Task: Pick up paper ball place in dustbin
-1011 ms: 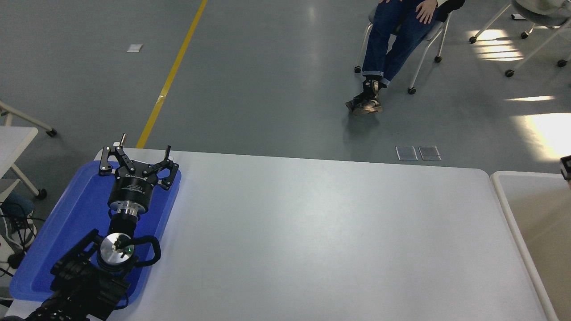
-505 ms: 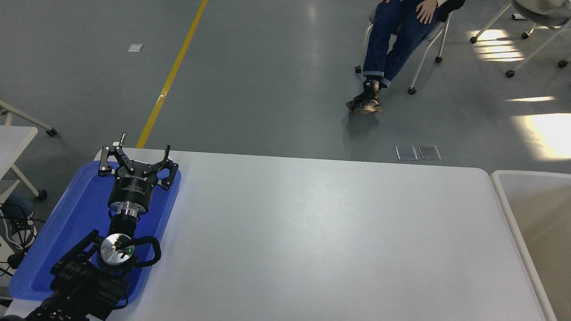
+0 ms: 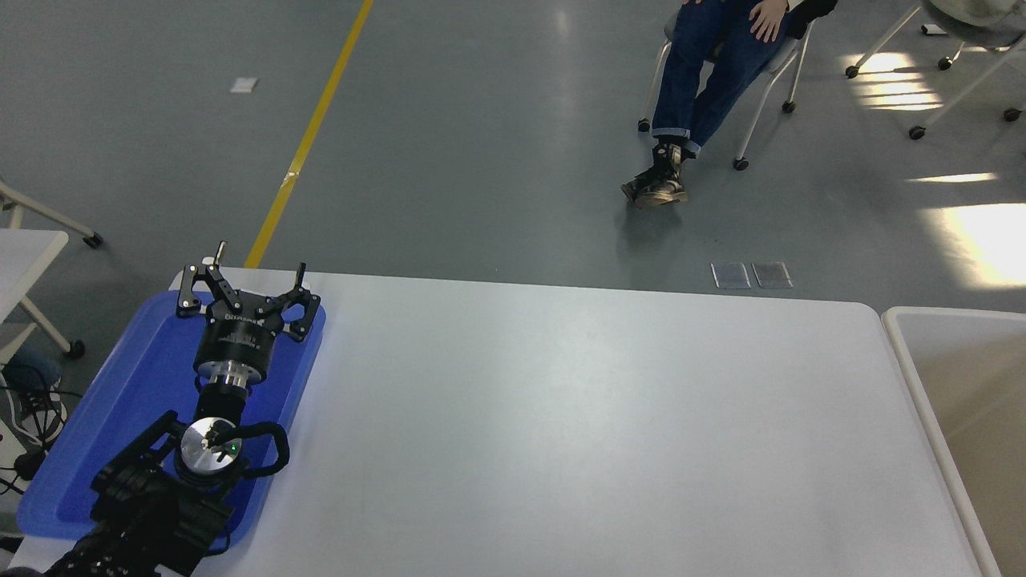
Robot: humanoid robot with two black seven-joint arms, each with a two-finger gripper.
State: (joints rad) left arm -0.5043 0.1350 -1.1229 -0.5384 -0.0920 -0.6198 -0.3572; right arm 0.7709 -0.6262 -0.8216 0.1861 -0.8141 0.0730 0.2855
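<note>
1. The left gripper (image 3: 244,282) is parked at the lower left of the frame, above the blue tray (image 3: 96,449). Its fingers are spread wide apart and hold nothing.

2. The right gripper does not show anywhere in the frame, so nothing can be said of its fingers.

3. No paper ball is visible: not on the white table (image 3: 561,417), not on the tray, and not in the part of the dustbin (image 3: 914,377) that shows at the right edge. The bin's beige inner wall looks bare there, but most of the bin is cut off by the frame.

4. Judging from this, either the ball already lies in a hidden part of the bin, or it sits somewhere outside the view. The frame cannot settle which.

5. If a pick is yet to come, it would be wise to find the ball first, then bring the fingers down over it from above, wide enough to take in its irregular folds, and close gently, since crumpled paper gives and can slip.

6. For the drop, carry it well past the bin's white rim before letting go, so it cannot catch on the edge and roll back onto the table.

7. A seated person (image 3: 705,72) is well beyond the table at the upper right, clear of any reach.
</note>
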